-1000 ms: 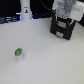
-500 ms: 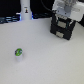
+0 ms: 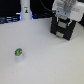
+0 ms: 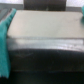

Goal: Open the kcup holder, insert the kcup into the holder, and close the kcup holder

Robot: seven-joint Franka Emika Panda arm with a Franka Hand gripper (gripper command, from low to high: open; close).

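Progress entry: 0 of 3 steps appear complete.

Item 1, kcup holder point(image 3: 62, 29): black boxy unit standing near the far edge of the white table point(image 3: 47, 57), toward the exterior view's right. Its 2 drawer fronts look flush with the body, so it is judged not yet opened. The wrist view shows a grey flat surface above a dark band, probably the holder's top and front, too blurred to confirm.

Item 2, kcup point(image 3: 19, 52): small white pod with green top, upright on the table toward the exterior view's left, well apart from the holder.

Item 3, gripper point(image 3: 64, 21): positioned at the holder's upper front; the jaws' state cannot be told, nor whether they touch a handle.

Outstanding: opening the drawer, fetching and inserting the kcup, closing.
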